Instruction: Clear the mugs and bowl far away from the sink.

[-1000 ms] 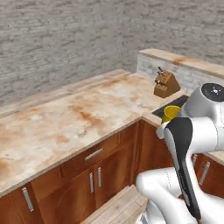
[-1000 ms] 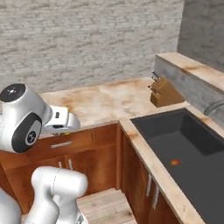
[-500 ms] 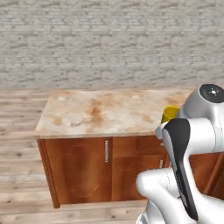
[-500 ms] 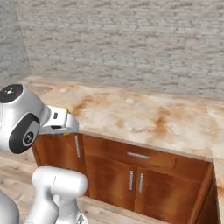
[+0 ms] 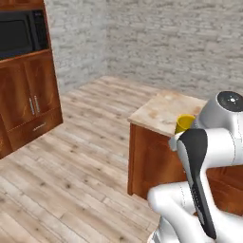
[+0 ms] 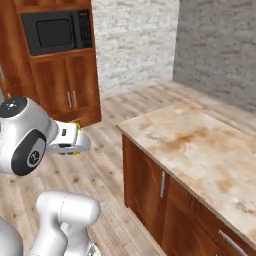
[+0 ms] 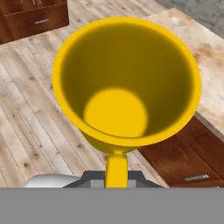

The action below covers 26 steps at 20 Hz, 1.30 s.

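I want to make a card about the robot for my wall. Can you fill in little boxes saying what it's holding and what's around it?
holding: yellow mug, gripped by its handle
mug inside: nothing in it
fingers: shut on the mug's handle
beside robot: marble counter on brown cabinets
floor: pale wood planks
far wall: tall brown cabinet with a black microwave

The mug [image 7: 127,83] sits in the end effector [image 7: 116,173], above the floor [image 5: 71,161] just off the counter [image 6: 200,145] corner. In the right base view the counter stretches right of the arm. Across the floor, behind, a tall cabinet [image 6: 60,80] holds a microwave [image 6: 55,31] above its doors.
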Available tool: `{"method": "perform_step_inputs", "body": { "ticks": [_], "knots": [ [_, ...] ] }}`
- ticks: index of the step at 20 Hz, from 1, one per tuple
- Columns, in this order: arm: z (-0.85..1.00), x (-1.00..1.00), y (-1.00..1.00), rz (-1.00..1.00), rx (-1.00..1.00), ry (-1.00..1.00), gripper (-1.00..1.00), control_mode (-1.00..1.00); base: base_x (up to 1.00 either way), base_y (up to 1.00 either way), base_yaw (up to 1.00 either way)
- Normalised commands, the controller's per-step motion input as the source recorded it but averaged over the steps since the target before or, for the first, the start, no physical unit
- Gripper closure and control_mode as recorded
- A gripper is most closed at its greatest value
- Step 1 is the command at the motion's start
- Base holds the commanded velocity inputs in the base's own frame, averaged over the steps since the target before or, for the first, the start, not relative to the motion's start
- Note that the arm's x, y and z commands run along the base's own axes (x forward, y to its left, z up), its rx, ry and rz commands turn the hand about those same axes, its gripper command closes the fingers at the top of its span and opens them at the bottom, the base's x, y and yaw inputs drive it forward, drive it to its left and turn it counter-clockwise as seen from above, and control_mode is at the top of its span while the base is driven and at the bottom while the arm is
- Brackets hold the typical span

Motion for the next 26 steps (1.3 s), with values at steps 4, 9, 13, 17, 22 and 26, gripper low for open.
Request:
{"method": "perform_step_inputs", "body": {
  "ticks": [4, 9, 13, 17, 22, 26],
  "knots": [
    [0.00, 0.00, 0.00, 0.00, 0.00, 0.00, 1.00, 1.00, 0.00, 0.22, 1.00],
    [0.00, 0.00, 0.00, 0.00, 0.00, 0.00, 1.00, 1.00, 0.00, 0.23, 1.00],
    [0.00, 0.00, 0.00, 0.00, 0.00, 0.00, 1.00, 1.00, 0.09, 0.68, 0.80],
    [0.00, 0.00, 0.00, 0.00, 0.00, 0.00, 1.00, 1.00, 0.97, 0.92, 0.16],
    [0.00, 0.00, 0.00, 0.00, 0.00, 0.00, 1.00, 1.00, 1.00, 0.86, -0.05],
    [0.00, 0.00, 0.00, 0.00, 0.00, 0.00, 1.00, 1.00, 1.00, 0.99, -0.20]
  ]
}}
